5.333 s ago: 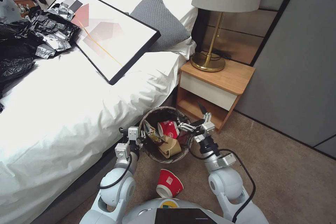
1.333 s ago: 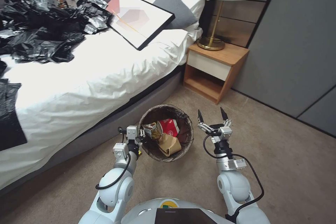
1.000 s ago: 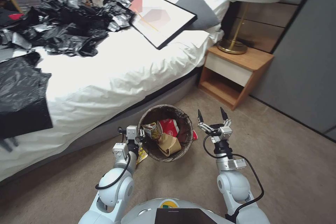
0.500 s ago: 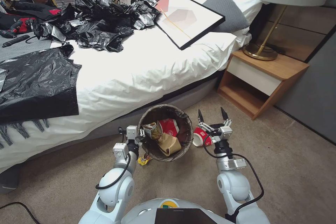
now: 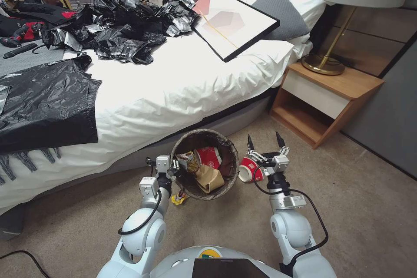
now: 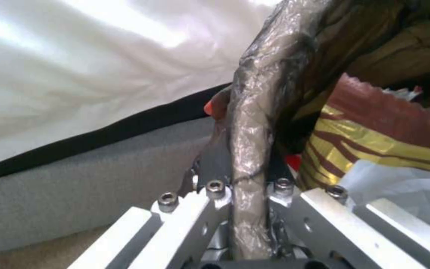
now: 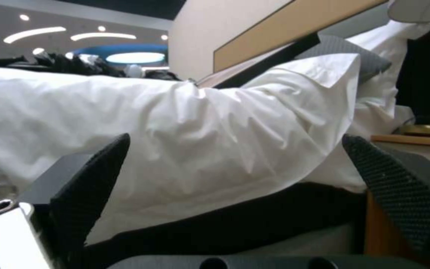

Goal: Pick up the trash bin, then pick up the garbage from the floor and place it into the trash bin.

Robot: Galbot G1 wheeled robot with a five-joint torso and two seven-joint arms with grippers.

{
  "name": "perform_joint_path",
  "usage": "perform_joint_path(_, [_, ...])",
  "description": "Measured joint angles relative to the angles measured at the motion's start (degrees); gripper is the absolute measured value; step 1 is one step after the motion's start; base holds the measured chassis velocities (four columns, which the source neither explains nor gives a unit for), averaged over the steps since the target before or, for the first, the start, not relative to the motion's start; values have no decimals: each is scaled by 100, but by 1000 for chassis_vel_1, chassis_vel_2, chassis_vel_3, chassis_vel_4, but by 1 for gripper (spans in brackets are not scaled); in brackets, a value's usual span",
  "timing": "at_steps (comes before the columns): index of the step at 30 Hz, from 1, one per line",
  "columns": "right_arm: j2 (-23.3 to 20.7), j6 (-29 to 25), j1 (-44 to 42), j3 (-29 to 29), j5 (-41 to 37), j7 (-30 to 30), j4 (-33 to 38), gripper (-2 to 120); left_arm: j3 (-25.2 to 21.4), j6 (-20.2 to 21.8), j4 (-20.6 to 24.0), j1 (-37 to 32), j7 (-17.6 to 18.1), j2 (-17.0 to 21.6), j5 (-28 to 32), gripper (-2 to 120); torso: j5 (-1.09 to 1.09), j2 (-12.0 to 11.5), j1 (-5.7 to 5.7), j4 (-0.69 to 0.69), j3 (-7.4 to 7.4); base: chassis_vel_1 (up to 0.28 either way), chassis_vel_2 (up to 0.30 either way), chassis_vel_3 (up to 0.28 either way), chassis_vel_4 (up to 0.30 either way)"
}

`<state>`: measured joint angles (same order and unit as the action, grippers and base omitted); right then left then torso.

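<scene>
The trash bin [image 5: 228,173], with its dark liner bag over the rim, hangs off the carpet beside the bed. My left gripper [image 5: 173,167] is shut on its near-left rim. In the left wrist view the fingers [image 6: 214,164] pinch the liner-wrapped rim [image 6: 249,123], with a red and gold wrapper [image 6: 374,130] inside. The bin holds a red cup [image 5: 209,157] and a brown cardboard piece [image 5: 210,179]. Garbage on the floor: a red-and-white cup [image 5: 249,170] right of the bin and a yellow wrapper [image 5: 178,199] below it. My right gripper [image 5: 265,142] stands open above that cup, with nothing between its fingers [image 7: 90,179].
The white bed [image 5: 165,82] lies ahead on the left, carrying black plastic sheets [image 5: 43,100] and a framed picture [image 5: 230,19]. A wooden bedside table [image 5: 325,95] with a lamp [image 5: 330,58] stands at the right. Open carpet [image 5: 369,191] lies to the right and behind.
The whole view swung and drew back from the bedside table as the camera moved. The yellow wrapper came into sight. My right gripper left the bin's rim and stayed open.
</scene>
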<state>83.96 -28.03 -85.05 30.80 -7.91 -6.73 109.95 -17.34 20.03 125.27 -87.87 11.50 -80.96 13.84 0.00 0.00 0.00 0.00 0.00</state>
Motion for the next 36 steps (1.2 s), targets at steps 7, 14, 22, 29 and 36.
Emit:
perform_joint_path(7, [-222,606,378,65,31,368,-251,100,-76,0,57,5,4,14,19,0,0,0,0,0,0,0,0,0,0])
perform_joint_path(14, [-471,1279,989,-27,53,709,-1074,100,-143,12,79,-4,17,40,34,0,0,0,0,1,0,0,0,0,0])
perform_joint_path(22, [-557,1643,1731,-225,3,624,-2216,100,-156,26,56,-9,24,19,27,0,0,0,0,2,0,0,0,0,0])
perform_joint_path(29, [-648,2237,2156,-332,-9,266,-2863,100,-190,30,49,-10,29,23,23,0,0,0,0,0,0,0,0,0,0])
perform_joint_path(36, [-656,2551,2257,-349,83,-11,-3173,100,-189,30,35,-11,29,20,21,0,0,0,0,0,0,0,0,0,0])
